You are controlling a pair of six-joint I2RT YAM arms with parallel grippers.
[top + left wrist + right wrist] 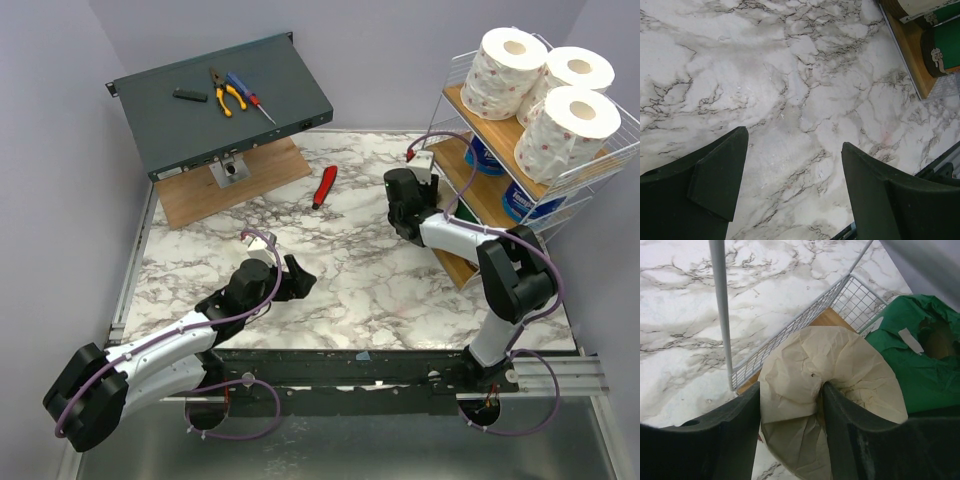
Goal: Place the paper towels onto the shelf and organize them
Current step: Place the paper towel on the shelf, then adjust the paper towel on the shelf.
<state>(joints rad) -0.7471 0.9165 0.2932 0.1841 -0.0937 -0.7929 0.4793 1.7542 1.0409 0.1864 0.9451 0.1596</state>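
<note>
The white wire shelf (492, 132) stands at the table's right. Three white pink-speckled rolls (508, 70) lie on its top tier and two blue-wrapped rolls (524, 203) on the middle tier. My right gripper (790, 390) is half open astride the wall of the plain cream roll (805, 365), one finger inside its core and one outside, at the bottom tier beside a green-wrapped roll (912, 365). In the top view the right gripper (438, 203) is low against the shelf's left side and hides the cream roll. My left gripper (300, 275) is open and empty over bare marble (795, 145).
A dark grey metal box (220, 100) with pliers and a screwdriver on it sits at the back left on a wooden board (235, 185). A red-handled tool (324, 186) lies mid-table. A white shelf post (720, 305) stands just left of the cream roll.
</note>
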